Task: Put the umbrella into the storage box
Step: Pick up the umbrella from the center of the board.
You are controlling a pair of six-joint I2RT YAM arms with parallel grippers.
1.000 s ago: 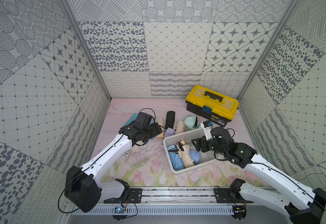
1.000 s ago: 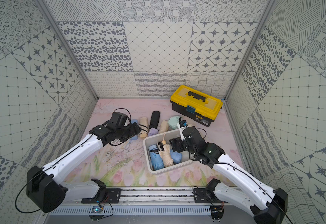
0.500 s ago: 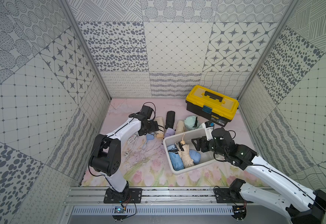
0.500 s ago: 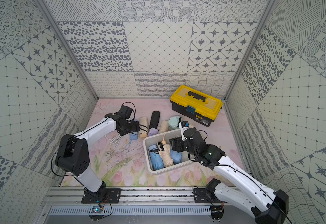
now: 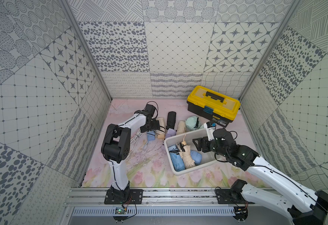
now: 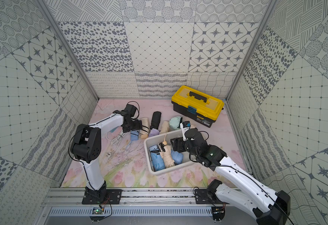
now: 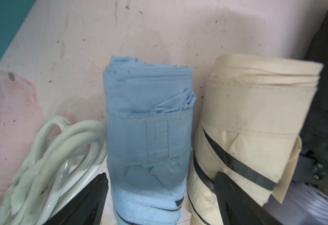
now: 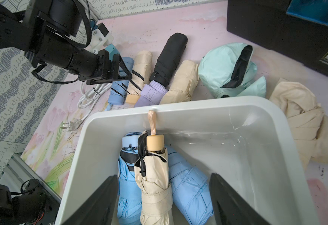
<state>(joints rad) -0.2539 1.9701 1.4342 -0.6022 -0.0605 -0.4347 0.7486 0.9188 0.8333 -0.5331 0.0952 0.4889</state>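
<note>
Left fingers [image 7: 237, 198] have swung in over the desk [image 5: 151, 165]: wide open astride the blue umbrella [image 7: 147, 116] lying there, set to pinch. Right fingers [image 8: 229, 198] wait open, empty, over the storage box [image 8: 198, 104].

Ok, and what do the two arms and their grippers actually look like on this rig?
Both the left arm and right arm have white shells, black joint housings and black cables along them. The left gripper and right gripper are black, with flat wedge-shaped fingers. Each wrist carries a white bracket with a blue tag.
</note>
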